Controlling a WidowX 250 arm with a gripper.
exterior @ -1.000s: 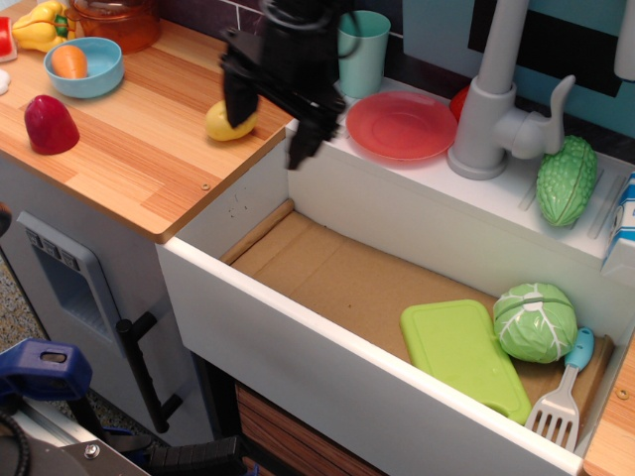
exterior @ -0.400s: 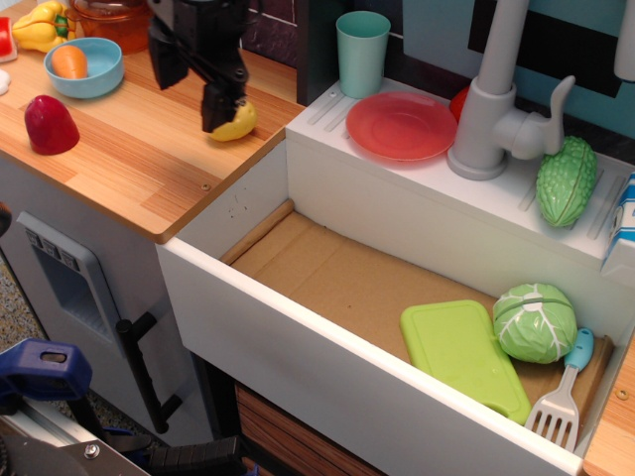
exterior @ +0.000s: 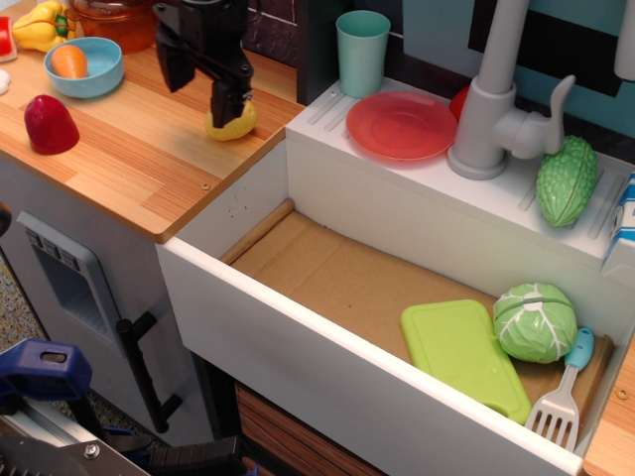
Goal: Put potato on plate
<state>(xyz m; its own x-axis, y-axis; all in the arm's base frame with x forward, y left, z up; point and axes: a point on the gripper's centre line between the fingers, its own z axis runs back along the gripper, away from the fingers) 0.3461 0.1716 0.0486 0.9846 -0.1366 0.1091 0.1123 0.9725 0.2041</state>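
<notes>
1. The tool [exterior: 201,84] hangs in the upper left of the frame, over the wooden bench [exterior: 129,149], its two dark fingers pointing down and spread apart with nothing between them.
2. The right-hand finger [exterior: 225,101] comes down in front of the potato [exterior: 235,121]; whether it touches it I cannot tell. The other finger stands well to the left of it.
3. The potato lies on the bench near its right edge, just left of the white sink unit [exterior: 397,188], partly hidden behind the tool.
4. The plate [exterior: 401,125] sits on the sink's upper ledge, right of the potato and apart from it, with nothing on it.
5. A teal cup [exterior: 362,52] stands upright just behind the plate's left side, and a grey tap [exterior: 491,109] rises just to its right.
6. A bumpy green vegetable [exterior: 567,180] lies on the ledge right of the tap.
7. At the upper left, a light-blue bowl [exterior: 84,74] holds an orange piece, a dark red toy [exterior: 50,125] rests below it on the bench, and a yellow pepper [exterior: 42,25] lies at the frame's corner.
8. In the sink basin at the lower right lie a green cutting board [exterior: 461,355], a cabbage [exterior: 535,321] touching its far corner, and a spatula [exterior: 562,397].
</notes>
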